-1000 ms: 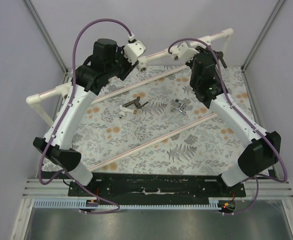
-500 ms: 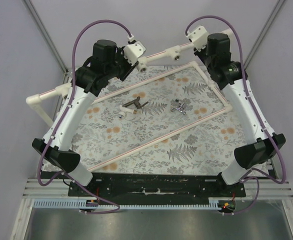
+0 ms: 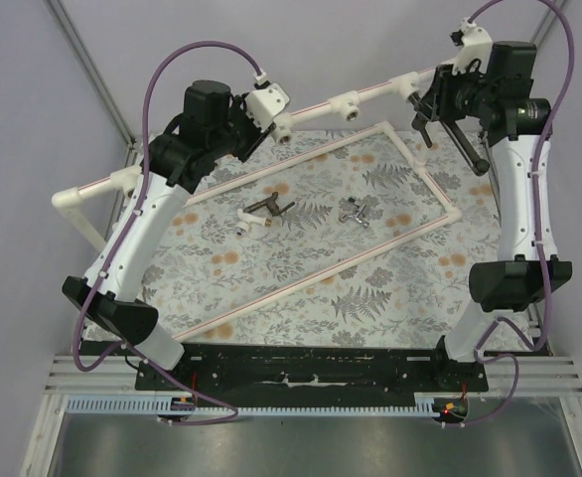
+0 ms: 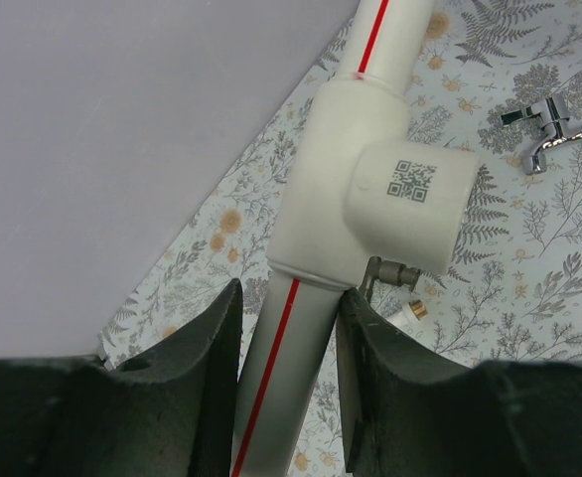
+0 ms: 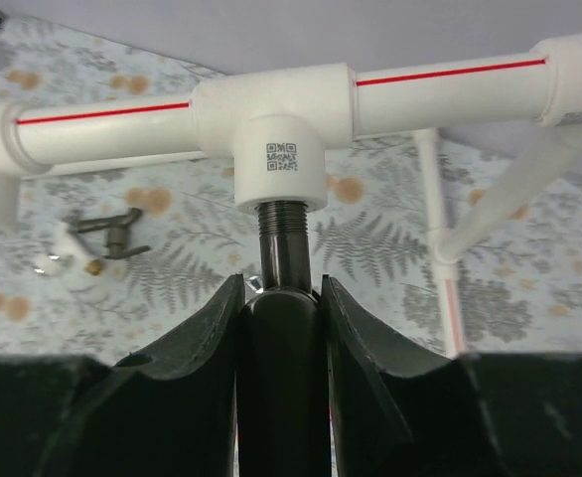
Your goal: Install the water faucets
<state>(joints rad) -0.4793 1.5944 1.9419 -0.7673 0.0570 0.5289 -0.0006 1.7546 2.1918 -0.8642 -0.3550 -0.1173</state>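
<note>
My right gripper [image 3: 442, 99] is shut on the dark L-shaped faucet [image 3: 467, 149] at the far right, its long tube spout slanting down. In the right wrist view the gripper [image 5: 281, 298] holds the faucet's body [image 5: 283, 260], and its threaded end meets the mouth of a white T socket [image 5: 281, 164]. My left gripper [image 3: 256, 124] is shut on the raised rail of the white pipe frame [image 3: 316, 105]; in the left wrist view [image 4: 289, 328] it grips just below a socket [image 4: 410, 199]. The shorter dark faucet [image 3: 266, 211] and the silver cross-handled faucet [image 3: 356, 214] lie on the mat.
The pipe frame's lower rails [image 3: 301, 283] lie across the floral mat [image 3: 370, 298], with an end elbow [image 3: 72, 199] at the left. The enclosure's grey walls and corner posts [image 3: 87, 70] stand close behind both grippers. Purple cables loop over the arms.
My right arm has swung farther to the right, carrying the dark faucet to the rightmost socket. The left gripper has stayed on the pipe.
</note>
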